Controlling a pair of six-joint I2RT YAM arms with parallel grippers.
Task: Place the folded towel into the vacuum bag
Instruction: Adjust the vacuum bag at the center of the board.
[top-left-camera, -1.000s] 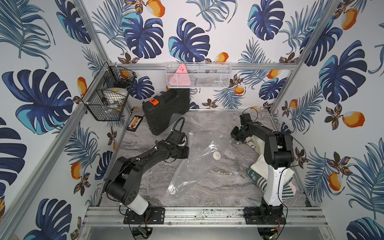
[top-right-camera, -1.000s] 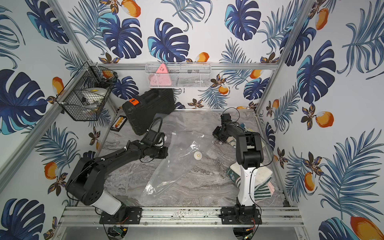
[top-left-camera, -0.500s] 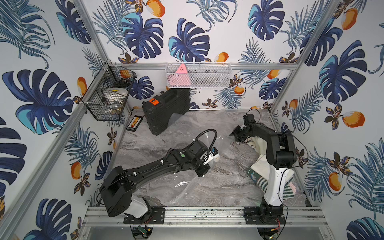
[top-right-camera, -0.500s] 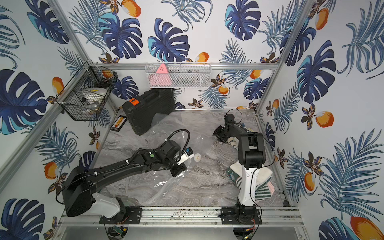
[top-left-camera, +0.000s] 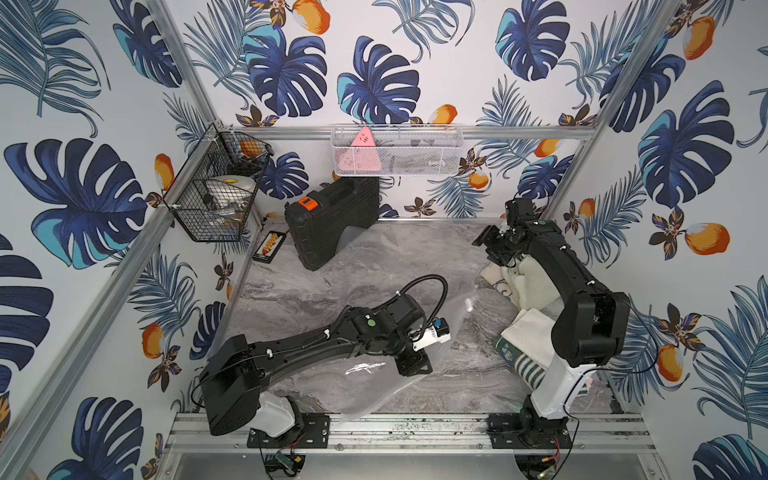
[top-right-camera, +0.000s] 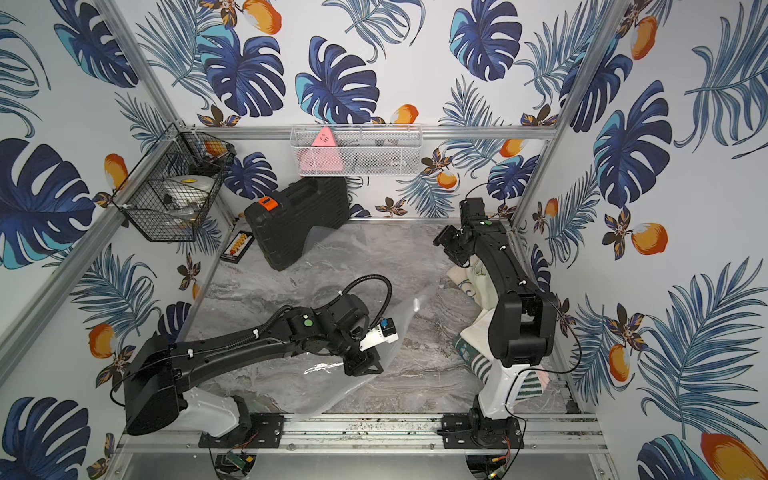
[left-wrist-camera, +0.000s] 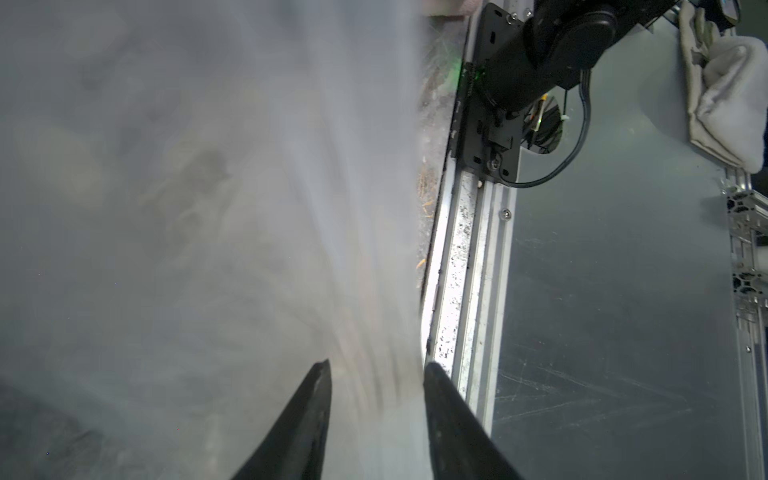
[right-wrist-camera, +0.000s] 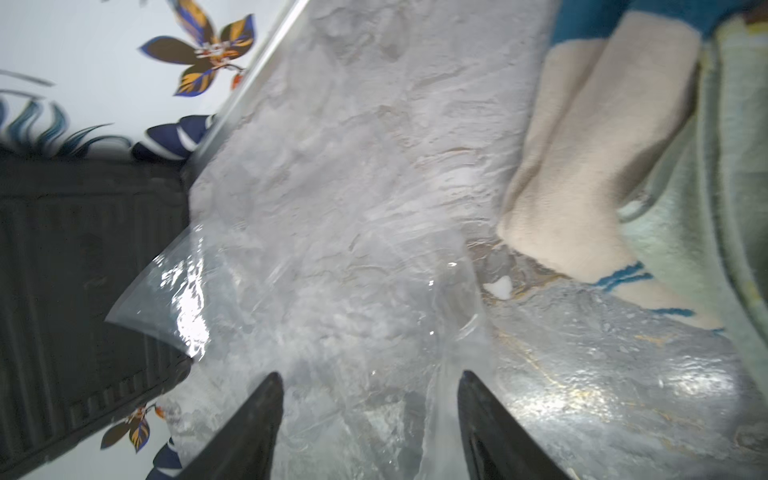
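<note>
Beneath the left gripper (top-left-camera: 410, 365) in a top view, I see the vacuum bag (top-left-camera: 365, 368). Left wrist: jaws parted, blurred film between. Right wrist: the right gripper (right-wrist-camera: 368, 376) gapes empty above the bag, the folded towel (right-wrist-camera: 582, 145) beside.

Back-centre of the surface (top-left-camera: 419, 253) is open. Black case (top-left-camera: 332, 224) blocks the back-left corner, towel pile (top-left-camera: 528, 332) lines the right wall, left arm (top-left-camera: 311, 345) spans the front, vacuum bag (top-left-camera: 386, 386) drapes mid-surface.

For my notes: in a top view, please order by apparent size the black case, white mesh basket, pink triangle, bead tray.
1. black case and white mesh basket: about alike, not ranked
2. pink triangle
3. bead tray
</note>
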